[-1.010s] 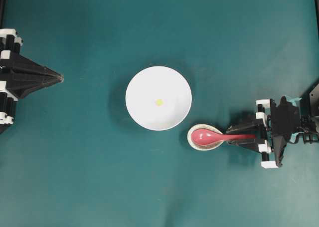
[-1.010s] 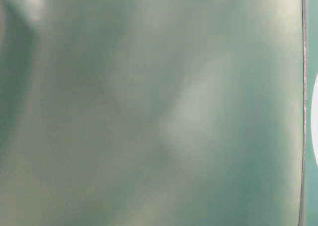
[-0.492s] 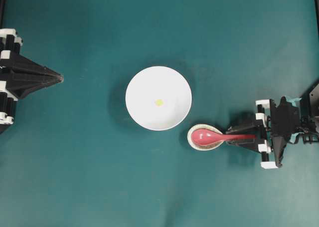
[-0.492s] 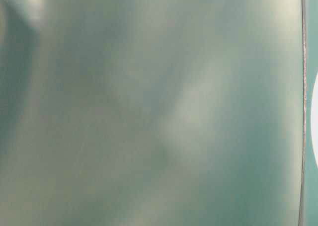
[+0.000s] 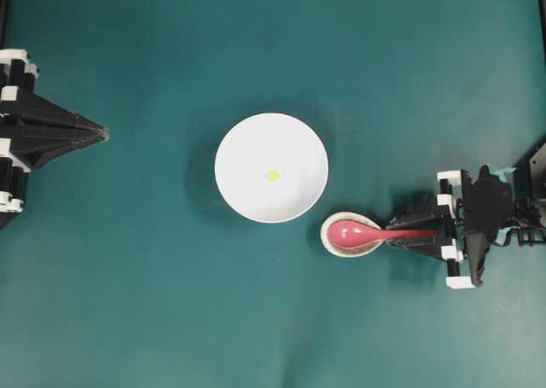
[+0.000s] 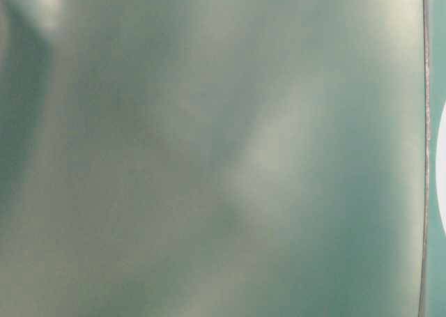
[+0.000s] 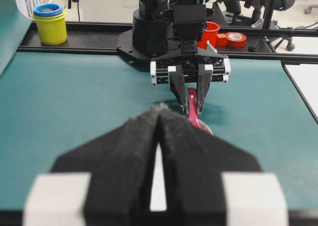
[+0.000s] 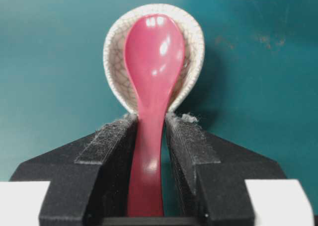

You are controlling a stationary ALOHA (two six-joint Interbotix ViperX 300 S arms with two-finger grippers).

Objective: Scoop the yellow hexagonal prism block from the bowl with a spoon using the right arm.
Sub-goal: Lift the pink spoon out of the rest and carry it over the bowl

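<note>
The glossy pinkish-red spoon [image 8: 150, 82] is lying with its oval scoop in a crackle-glazed beige rest [image 8: 115, 42], at five o'clock from the smooth round white bowl [image 5: 243, 179] where the tiny yellow block [image 5: 272, 175] is sitting at the centre. The right gripper [image 8: 150, 129] is straddling the straight handle with fuzzy black pads [image 8: 112, 141], left pad touching, a thin gap on the right, so not clamped. The left gripper [image 5: 101, 134] is resting pinched to a point at nine o'clock, holding nothing.

The right gripper [image 8: 151, 136] lay low at four o'clock in the overhead view, pointing toward nine, its two fingers [image 8: 112, 151] either side of the spoon [image 8: 151, 82] handle, close against it. The left gripper [image 5: 101, 133] sat at nine o'clock, fingers pressed together, pointing toward three.
</note>
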